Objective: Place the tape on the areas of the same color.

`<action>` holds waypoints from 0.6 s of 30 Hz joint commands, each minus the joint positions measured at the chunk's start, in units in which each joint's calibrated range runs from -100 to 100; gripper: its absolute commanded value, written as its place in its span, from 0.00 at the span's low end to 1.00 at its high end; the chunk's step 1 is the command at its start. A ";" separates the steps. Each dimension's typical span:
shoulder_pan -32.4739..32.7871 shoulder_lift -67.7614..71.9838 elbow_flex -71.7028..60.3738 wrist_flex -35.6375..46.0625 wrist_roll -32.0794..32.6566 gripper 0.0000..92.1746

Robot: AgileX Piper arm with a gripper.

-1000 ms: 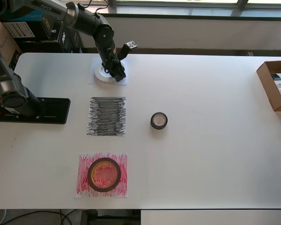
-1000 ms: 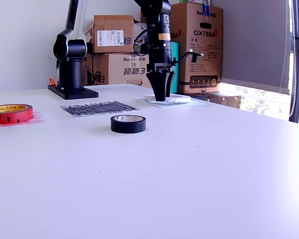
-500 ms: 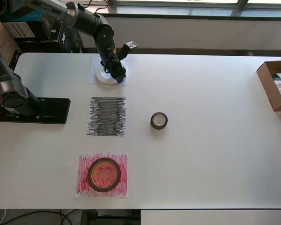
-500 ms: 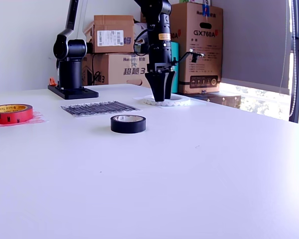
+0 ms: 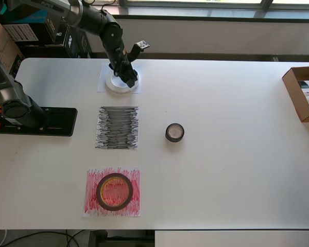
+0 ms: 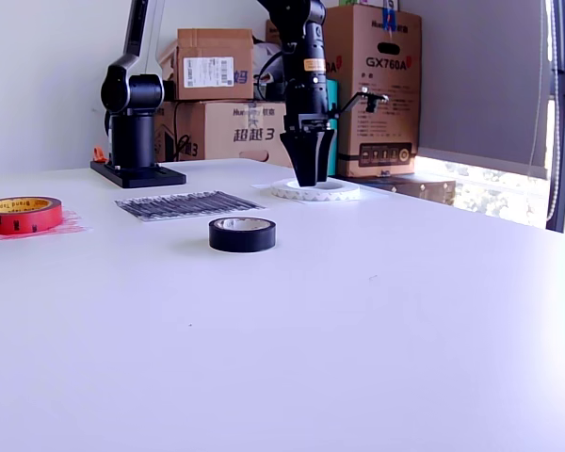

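— Lifting off now: the gripper (image 6: 310,179) is rising clear of the white tape roll (image 6: 317,190), which is lying on the white sheet (image 5: 104,85).
— And its jaws?
— Looking wide open, gripping nothing. The black roll (image 5: 174,133) is sitting beside the black-scribbled sheet (image 5: 117,127).

Glossy black tape roll (image 6: 242,234), matt smooth white table (image 6: 358,311), brown cardboard boxes (image 6: 372,89)
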 commanded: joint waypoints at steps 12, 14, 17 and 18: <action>-12.26 -8.90 -4.55 0.02 4.12 0.73; -14.63 -8.71 -4.55 0.02 4.12 0.73; -17.63 -7.77 -4.64 0.02 5.35 0.73; -18.50 -7.31 -5.19 0.19 6.82 0.73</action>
